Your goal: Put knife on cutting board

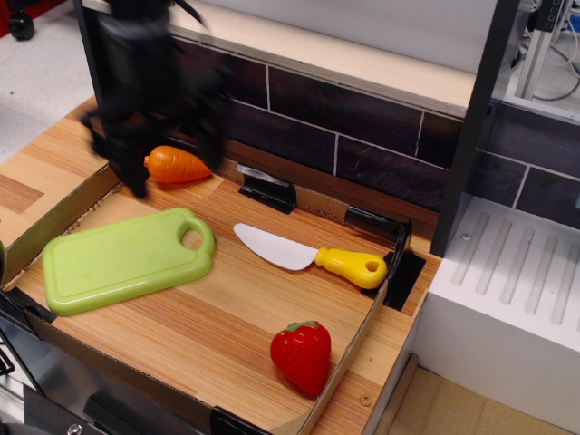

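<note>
The knife (pixel 308 256), with a white rounded blade and a yellow handle, lies flat on the wooden tray floor right of centre, handle toward the right. The light-green cutting board (pixel 122 261) lies flat at the left, its loop handle hole toward the knife's blade tip. A small gap of wood separates them. My black gripper (pixel 172 159) hangs blurred at the upper left, above the carrot and behind the board. Its two fingers stand apart, open and empty, well left of the knife.
An orange toy carrot (pixel 177 165) lies at the back left, between my fingers in the picture. A red toy strawberry (pixel 302 355) stands near the front right rim. A low cardboard wall (pixel 349 349) rims the tray. A dark tiled wall (pixel 362 118) rises behind. A white block (pixel 507 308) sits right.
</note>
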### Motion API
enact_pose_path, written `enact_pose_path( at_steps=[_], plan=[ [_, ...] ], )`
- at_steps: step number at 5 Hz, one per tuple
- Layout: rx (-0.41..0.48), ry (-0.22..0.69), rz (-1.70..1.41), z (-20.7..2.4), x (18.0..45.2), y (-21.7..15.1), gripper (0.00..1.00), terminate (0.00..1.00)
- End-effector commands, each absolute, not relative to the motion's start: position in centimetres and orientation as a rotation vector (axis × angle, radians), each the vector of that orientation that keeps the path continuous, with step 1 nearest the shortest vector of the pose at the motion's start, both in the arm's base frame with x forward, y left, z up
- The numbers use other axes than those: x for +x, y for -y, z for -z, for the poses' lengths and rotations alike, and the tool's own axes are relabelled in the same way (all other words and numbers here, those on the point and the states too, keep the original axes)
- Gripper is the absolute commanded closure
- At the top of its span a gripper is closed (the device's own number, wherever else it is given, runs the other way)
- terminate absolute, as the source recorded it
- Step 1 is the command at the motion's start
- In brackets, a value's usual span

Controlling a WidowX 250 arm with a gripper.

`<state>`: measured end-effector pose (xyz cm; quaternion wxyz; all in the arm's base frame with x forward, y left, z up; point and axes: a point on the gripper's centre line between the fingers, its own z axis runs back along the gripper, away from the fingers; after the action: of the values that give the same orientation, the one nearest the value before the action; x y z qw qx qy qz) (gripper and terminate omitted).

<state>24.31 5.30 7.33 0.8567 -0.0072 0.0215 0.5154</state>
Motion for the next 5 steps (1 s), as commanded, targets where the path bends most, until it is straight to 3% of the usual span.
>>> enact_pose_path(
  at_steps=[1,5],
  plan=[
    [-0.082,0.118,-1.108,-7.3,26.8,-1.4,0.0,0.0],
    [-0.065,0.035,-1.263,-3.2,29.7,4.0,0.0,0.0]
  ],
)
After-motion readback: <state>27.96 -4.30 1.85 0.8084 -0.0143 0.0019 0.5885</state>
